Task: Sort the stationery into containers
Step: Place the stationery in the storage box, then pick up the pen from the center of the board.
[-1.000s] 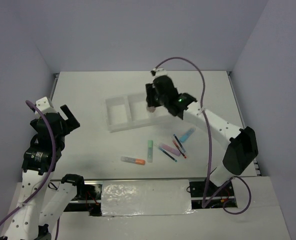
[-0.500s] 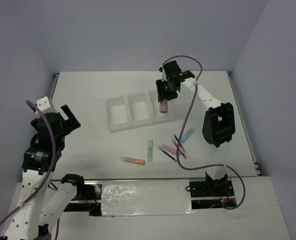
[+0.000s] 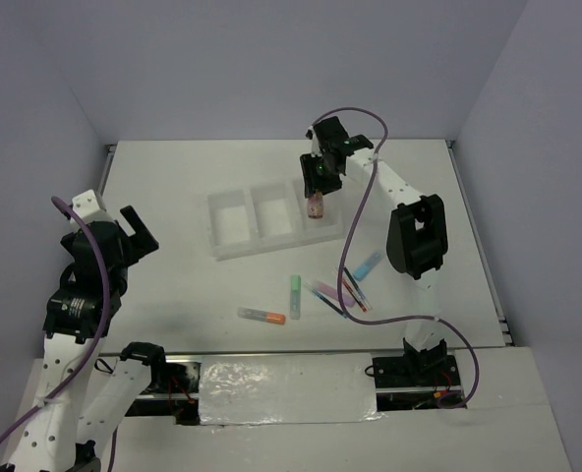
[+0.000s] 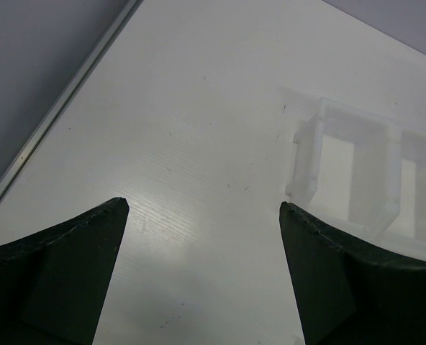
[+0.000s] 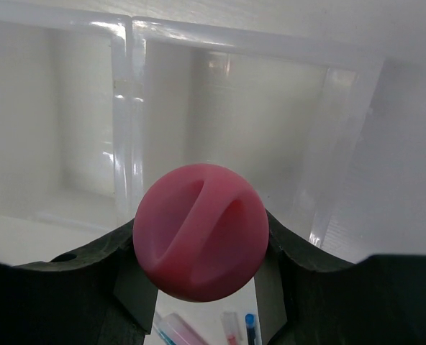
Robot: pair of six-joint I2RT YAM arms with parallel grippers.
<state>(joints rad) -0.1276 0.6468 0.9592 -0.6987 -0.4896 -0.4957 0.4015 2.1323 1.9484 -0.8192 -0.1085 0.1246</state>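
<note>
My right gripper (image 3: 318, 189) is shut on the stubby pink-orange cylinder (image 3: 316, 207) and holds it upright over the right-hand compartment of the white translucent tray (image 3: 261, 247). The right wrist view shows the cylinder's pink end (image 5: 201, 241) between my fingers, with the tray's dividing wall (image 5: 124, 108) below. A green marker (image 3: 296, 290), an orange marker (image 3: 262, 316), a light-blue marker (image 3: 369, 265), a purple marker (image 3: 333, 293) and thin pens (image 3: 354, 288) lie on the table in front of the tray. My left gripper (image 3: 139, 228) is open and empty, left of the tray (image 4: 310, 165).
The table's raised left edge (image 4: 62, 100) runs close to my left gripper (image 4: 201, 205). My right arm's elbow (image 3: 416, 236) hangs over the table just right of the light-blue marker. Grey walls enclose the table on three sides.
My right arm has swung round, its elbow going from the near right to mid-table. The cylinder has moved slightly right to the tray's right-hand compartment. The left arm has not moved.
</note>
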